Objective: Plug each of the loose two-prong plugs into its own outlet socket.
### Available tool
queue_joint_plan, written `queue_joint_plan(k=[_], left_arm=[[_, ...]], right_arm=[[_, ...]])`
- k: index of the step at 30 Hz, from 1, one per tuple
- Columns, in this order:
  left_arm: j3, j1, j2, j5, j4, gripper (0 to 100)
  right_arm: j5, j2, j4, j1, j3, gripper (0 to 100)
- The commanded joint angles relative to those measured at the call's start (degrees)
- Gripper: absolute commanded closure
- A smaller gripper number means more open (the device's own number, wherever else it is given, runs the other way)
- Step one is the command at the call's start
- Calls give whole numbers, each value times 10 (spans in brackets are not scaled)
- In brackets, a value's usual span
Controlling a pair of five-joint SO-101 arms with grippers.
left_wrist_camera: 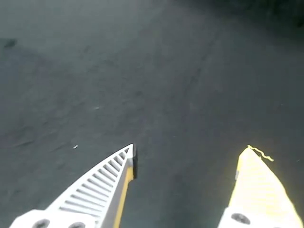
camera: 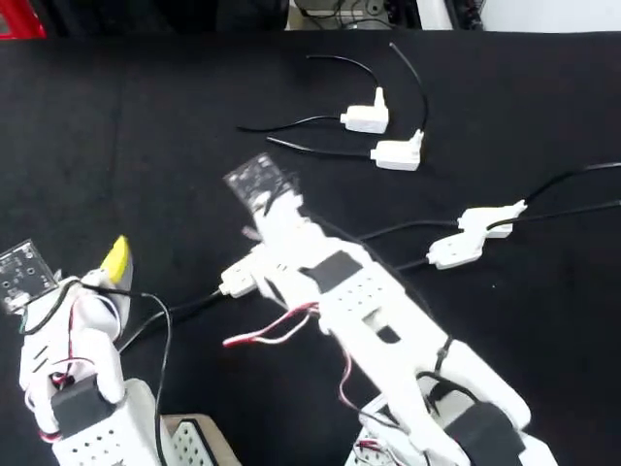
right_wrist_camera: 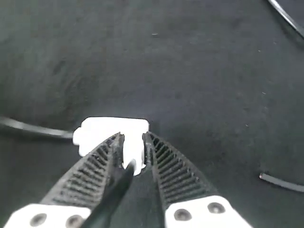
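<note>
Right arm pose: I have it laid out low from its base, stretched forward and across toward the left arm's side, with its circuit board [camera: 260, 178] at the leading end.
Right gripper [right_wrist_camera: 132, 138]: closed on a white connector [right_wrist_camera: 109, 127], with one black ribbed finger pressed to each side of a narrow part of its body.
Held thing: I cannot tell whether it is a plug or a socket, because no prongs or slots show. Its black cord [camera: 189, 307] runs back from the gripper toward the left arm's base.
Left arm pose: folded up close to its base, wrist raised, pointing down at the black cloth [left_wrist_camera: 142, 71].
Left gripper [left_wrist_camera: 190, 153]: open, with the white finger and the yellow finger well apart and cloth showing between them.
Ahead of the right gripper: a far connector [camera: 366, 117] and a second far connector [camera: 398, 152] lie just beside each other, each with a thin black lead trailing toward the left arm's side.
Out to the right gripper's right: a side connector [camera: 490, 218] and a second side connector [camera: 454, 252] lie close together, well apart from the grip. Their leads run off to the right.
Edges: the far table edge [camera: 194, 30] lies beyond the far connectors.
Room: a stretch of cloth separates the right gripper from the far connectors, and another lies ahead of the left gripper.
Writing: fine white markings show on the right arm's circuit board and on the left wrist board [camera: 21, 270], too small for me to read.
</note>
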Motion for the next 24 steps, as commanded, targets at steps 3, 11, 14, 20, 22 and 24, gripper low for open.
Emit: queue_joint_plan(k=[3,11,14,20,22,24], left_arm=[[51,-22,-4,-55,2,663],[99,-19,-4,-134,3,664],[124,0,-4,-185,-1,664],[133,32,-4,-218,3,664],[134,32,-4,-219,3,664],[134,32,-4,-219,3,664]], right_arm=[[-31,38,-46,24,-32,987],[-33,108,-57,6,-52,987],[-33,108,-57,-7,-50,987],[-42,95,-56,2,-53,987],[-42,70,-52,4,-50,987],[-43,36,-22,2,-50,987]])
